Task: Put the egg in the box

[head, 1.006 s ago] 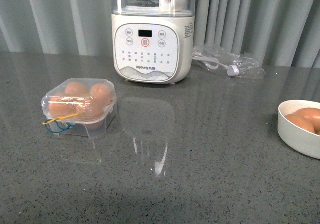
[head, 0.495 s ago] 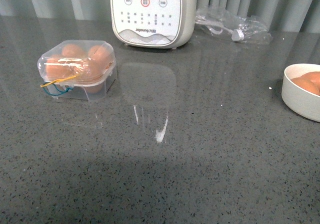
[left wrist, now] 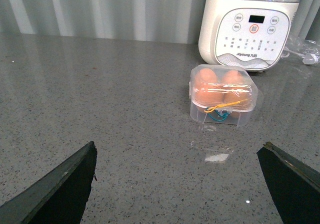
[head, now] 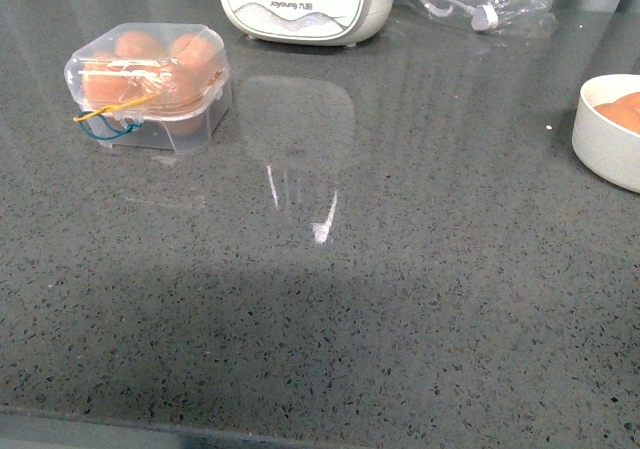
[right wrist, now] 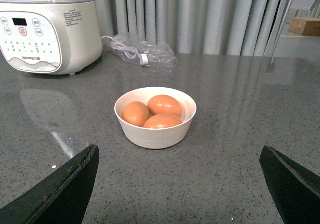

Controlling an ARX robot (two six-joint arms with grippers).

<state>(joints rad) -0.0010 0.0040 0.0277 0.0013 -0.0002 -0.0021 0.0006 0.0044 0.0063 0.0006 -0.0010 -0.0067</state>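
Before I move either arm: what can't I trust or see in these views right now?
- Box: closed lid glare hides the egg count, front and left wrist views.
- Bowl: cut by the front view's right edge; all three eggs show only in the right wrist view.
- Appliance: top cropped in every view.
- Left claw, right claw: open, tips in frame.

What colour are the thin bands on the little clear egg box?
Yellow and blue; the bands on the box show best in the left wrist view.

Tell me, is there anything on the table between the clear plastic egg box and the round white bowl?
No. In the front view, only bare grey speckled countertop stretches between the clear plastic egg box and the round white bowl.
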